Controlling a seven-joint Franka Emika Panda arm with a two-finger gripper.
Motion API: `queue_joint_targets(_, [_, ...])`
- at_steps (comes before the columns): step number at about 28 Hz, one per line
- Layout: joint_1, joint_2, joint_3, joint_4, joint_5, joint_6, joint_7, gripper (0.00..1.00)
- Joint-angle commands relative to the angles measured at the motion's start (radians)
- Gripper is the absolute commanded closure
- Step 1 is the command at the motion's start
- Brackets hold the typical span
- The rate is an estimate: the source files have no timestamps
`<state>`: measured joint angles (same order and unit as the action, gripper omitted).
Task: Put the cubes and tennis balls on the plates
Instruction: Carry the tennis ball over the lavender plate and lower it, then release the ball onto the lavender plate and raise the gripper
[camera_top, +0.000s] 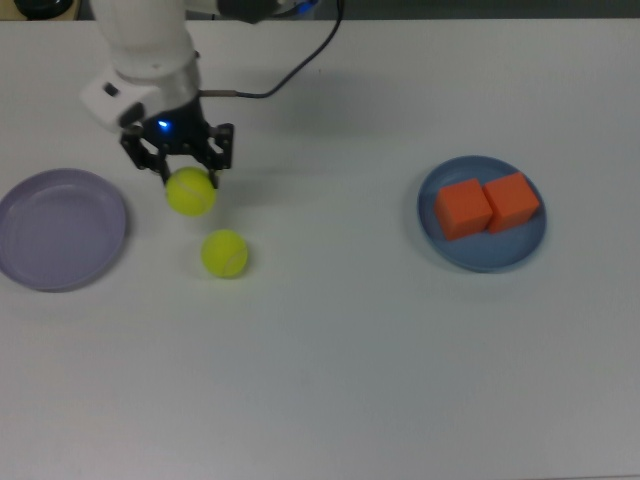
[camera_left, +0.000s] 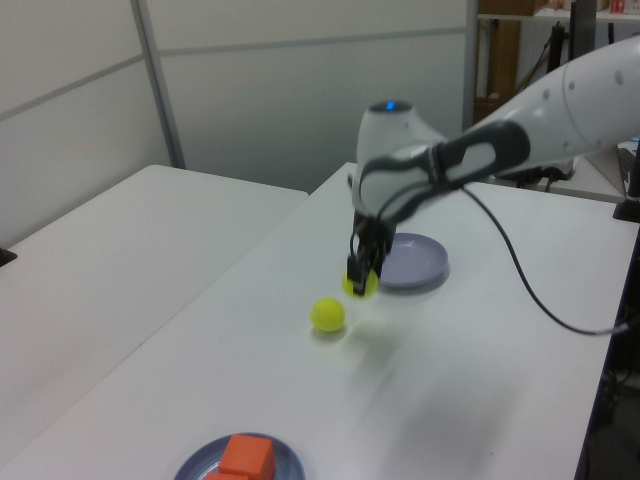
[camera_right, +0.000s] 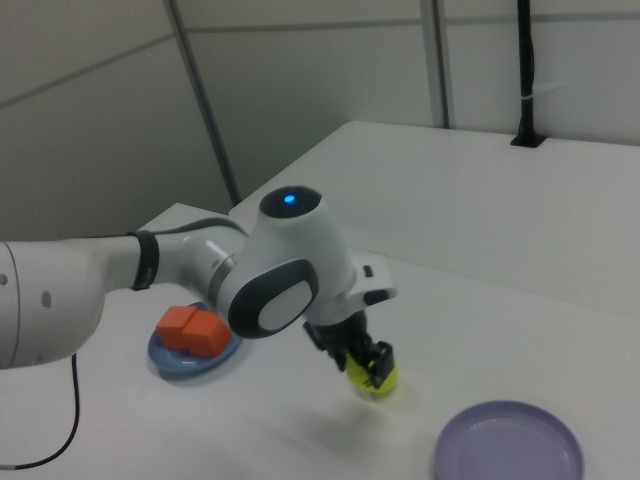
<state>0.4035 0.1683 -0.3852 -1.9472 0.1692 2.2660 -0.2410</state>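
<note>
Both cubes (camera_top: 487, 206) already on the blue plate (camera_top: 450, 255) near the table's (camera_top: 400, 380) top-view right edge, one tennis ball (camera_top: 190, 192) clamped in the gripper (camera_top: 178, 168) beside the empty lavender plate (camera_top: 62, 228), second ball (camera_top: 225, 253) left on the table.

Top view overhead; left, right views oblique, opposite ends, sharing table (camera_top: 350, 380).

tennis balls (camera_top: 225, 253): fuzzy yellow-green felt
cubes (camera_top: 463, 208): matte orange, smooth faces
plates (camera_top: 60, 228): smooth, faint sheen
arm shell (camera_right: 280, 285): glossy white plastic
jaws: matte black
tabletop (camera_top: 340, 350): smooth matte white
</note>
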Motion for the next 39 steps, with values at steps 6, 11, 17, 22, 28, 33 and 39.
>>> queue_joint_targets(6, [-0.097,0.103,-0.081,0.157,0.177,-0.036,-0.164,0.90])
queue_joint_targets(11, [-0.132,0.235,-0.084,0.255,0.194,-0.031,-0.166,0.90])
queue_joint_targets(17, [-0.147,0.335,-0.084,0.304,0.231,-0.010,-0.164,0.90])
queue_joint_targets(22, [-0.147,0.382,-0.080,0.304,0.237,0.092,-0.155,0.89])
queue_joint_targets(28, [-0.153,0.384,-0.080,0.304,0.239,0.092,-0.155,0.88])
queue_joint_targets(33, [-0.164,0.358,-0.086,0.298,0.236,0.073,-0.164,0.56])
queue_joint_targets(39, [-0.186,0.269,-0.110,0.295,0.233,-0.113,-0.221,0.00])
